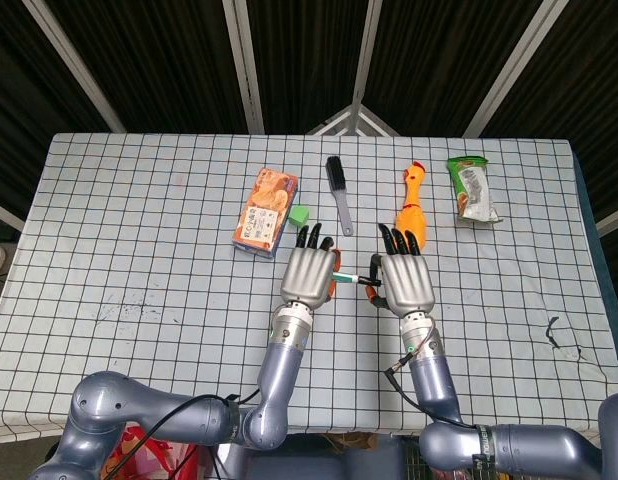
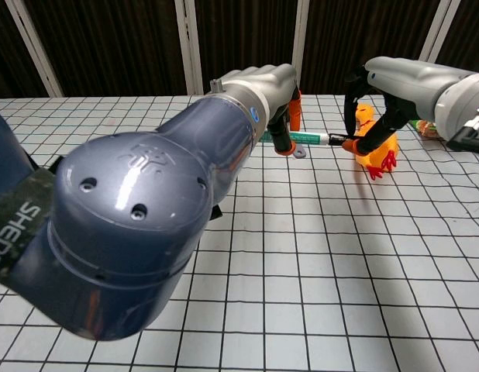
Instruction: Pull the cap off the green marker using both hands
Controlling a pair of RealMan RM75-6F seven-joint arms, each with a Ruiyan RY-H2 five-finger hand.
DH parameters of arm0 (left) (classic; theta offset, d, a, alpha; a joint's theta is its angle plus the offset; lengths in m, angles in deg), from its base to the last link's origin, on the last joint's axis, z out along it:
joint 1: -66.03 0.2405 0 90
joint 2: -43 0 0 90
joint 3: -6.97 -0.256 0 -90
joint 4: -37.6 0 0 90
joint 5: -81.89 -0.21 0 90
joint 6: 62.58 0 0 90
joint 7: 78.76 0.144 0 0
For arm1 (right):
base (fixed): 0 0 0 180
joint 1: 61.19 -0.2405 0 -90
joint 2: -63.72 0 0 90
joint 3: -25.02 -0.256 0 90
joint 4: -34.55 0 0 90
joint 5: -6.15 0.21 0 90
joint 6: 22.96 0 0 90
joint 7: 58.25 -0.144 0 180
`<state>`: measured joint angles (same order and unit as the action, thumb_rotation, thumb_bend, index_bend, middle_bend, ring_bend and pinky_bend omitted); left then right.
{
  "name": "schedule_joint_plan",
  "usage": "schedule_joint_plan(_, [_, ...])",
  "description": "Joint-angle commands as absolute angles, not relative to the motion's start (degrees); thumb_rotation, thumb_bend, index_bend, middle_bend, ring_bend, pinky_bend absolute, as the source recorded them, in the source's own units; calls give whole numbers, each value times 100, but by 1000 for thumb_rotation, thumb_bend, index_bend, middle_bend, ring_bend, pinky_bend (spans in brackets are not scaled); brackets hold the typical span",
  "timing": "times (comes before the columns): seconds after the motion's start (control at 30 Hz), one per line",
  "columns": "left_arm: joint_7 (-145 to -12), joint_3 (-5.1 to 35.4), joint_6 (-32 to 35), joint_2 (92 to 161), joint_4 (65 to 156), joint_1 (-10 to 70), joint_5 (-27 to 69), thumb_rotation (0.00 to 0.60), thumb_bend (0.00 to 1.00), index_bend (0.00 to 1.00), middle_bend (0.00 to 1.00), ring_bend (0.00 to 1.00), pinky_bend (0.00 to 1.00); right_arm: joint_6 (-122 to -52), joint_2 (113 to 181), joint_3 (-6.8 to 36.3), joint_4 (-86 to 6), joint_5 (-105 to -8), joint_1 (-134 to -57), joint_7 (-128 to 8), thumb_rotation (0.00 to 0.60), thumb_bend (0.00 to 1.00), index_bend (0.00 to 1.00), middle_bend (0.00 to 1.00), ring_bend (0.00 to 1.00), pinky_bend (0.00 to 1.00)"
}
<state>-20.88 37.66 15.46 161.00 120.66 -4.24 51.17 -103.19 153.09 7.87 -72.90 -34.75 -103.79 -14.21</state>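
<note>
The green marker [image 1: 351, 277] hangs level above the checked table [image 1: 139, 250], between my two hands. My left hand [image 1: 309, 274] grips its left part, fingers curled round the barrel. My right hand [image 1: 406, 280] pinches the marker's right end between its dark fingertips [image 2: 346, 142]. In the chest view the green marker [image 2: 300, 139] shows a green barrel with a white section towards the right hand [image 2: 391, 76]. The left hand [image 2: 263, 87] wraps the other end. The black cap itself shows at the right hand's fingertips.
Behind the hands lie an orange snack box [image 1: 264, 212], a small green cube [image 1: 299, 214], a black brush [image 1: 337, 190], an orange rubber chicken [image 1: 413, 200] and a green packet [image 1: 472, 188]. The rubber chicken [image 2: 375, 147] sits just behind my right fingertips.
</note>
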Motion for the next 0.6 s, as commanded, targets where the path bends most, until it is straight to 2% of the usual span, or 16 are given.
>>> schedule_joint_plan(0.03, [-2094, 3768, 1551, 16095, 12081, -421, 5108, 600, 526, 552, 231, 0, 0, -10323, 15313, 790, -7282, -3471, -10375, -1426, 600, 345, 612, 48, 58, 36])
schedule_joint_plan(0.17, [-2105, 3768, 1553, 16093, 12094, -417, 5098, 600, 526, 553, 232, 0, 0, -10318, 15311, 793, -7276, -3454, -10374, -1423, 600, 345, 600, 48, 58, 36])
schedule_joint_plan(0.3, [-2081, 3763, 1547, 16103, 12087, -426, 5115, 600, 526, 553, 231, 0, 0, -10319, 15309, 795, -7271, -3448, -10380, -1408, 600, 345, 501, 48, 58, 36])
schedule_joint_plan(0.4, [-2077, 3768, 1536, 16111, 12081, -431, 5130, 600, 526, 553, 232, 0, 0, -10334, 15303, 787, -7280, -3454, -10383, -1399, 600, 345, 464, 48, 58, 36])
schedule_joint_plan(0.6, [-2109, 3754, 1555, 16114, 12103, -422, 5084, 600, 526, 554, 232, 0, 0, -10346, 15298, 805, -7313, -3412, -10386, -1348, 600, 346, 453, 48, 58, 36])
